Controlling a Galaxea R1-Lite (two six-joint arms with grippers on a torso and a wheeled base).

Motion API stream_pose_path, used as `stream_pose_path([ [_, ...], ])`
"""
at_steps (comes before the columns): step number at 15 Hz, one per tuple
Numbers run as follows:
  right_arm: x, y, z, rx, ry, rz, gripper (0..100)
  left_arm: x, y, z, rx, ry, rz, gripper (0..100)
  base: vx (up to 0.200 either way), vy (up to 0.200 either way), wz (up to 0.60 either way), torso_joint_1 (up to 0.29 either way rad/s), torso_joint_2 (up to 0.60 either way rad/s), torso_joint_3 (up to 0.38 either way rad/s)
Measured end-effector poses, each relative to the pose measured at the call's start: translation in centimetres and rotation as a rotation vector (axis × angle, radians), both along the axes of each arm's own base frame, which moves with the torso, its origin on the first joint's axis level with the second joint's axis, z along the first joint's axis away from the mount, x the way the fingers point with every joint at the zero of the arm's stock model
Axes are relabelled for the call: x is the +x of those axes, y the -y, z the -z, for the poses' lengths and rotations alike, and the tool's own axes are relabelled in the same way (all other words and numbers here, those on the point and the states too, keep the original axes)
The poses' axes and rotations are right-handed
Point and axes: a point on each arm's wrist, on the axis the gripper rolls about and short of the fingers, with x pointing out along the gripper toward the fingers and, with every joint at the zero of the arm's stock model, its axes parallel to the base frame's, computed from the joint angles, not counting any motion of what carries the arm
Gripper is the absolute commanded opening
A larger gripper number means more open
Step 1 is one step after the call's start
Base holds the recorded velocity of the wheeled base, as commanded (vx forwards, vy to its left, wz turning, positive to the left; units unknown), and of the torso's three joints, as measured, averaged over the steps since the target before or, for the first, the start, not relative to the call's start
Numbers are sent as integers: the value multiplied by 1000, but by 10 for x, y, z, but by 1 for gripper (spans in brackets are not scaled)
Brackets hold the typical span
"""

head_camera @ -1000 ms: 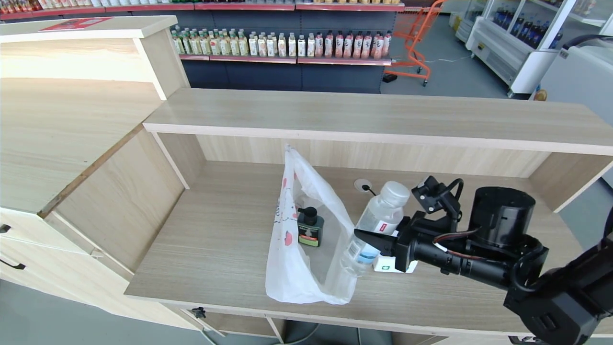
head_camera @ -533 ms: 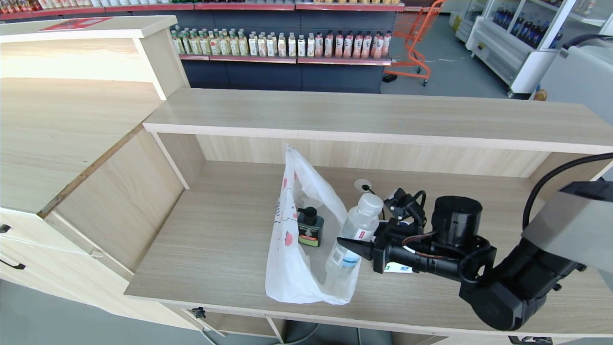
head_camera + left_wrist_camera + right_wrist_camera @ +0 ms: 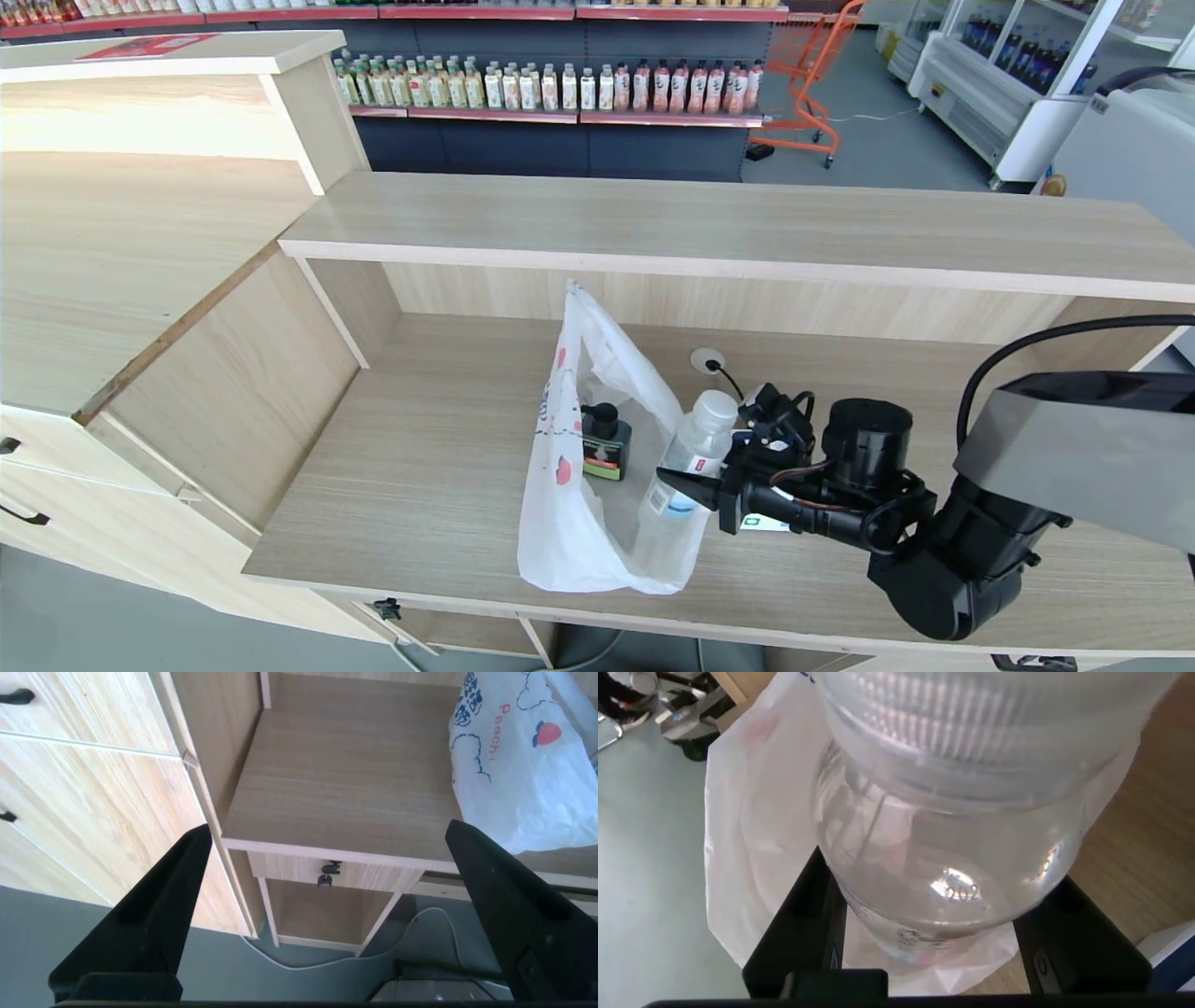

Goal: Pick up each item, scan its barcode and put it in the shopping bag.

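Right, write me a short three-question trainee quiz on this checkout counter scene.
1. True or false: the dark pump bottle stands inside the shopping bag.
2. What do the right jaws hold? A) the clear water bottle B) a drinks can C) nothing.
3. Fill in: the left jaws are ____ (open or shut).
Key: 1 true; 2 A; 3 open.

water bottle point(image 3: 702, 441): base veiled by shopping bag point(image 3: 560, 551) | white device point(image 3: 764, 524): mostly behind right hand point(image 3: 689, 478)
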Motion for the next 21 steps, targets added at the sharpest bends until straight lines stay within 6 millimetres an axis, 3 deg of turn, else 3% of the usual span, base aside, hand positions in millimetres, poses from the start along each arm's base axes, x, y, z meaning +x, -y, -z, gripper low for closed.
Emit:
stream_pose_path([
  [8,19,-4,14,11,159,-113,0,0,0,0,0,0,0,100,0,0,0,0,0,0],
  [21,34,2,35,-34,228,-186,0,0,0,0,0,0,0,100,0,0,0,0,0,0],
])
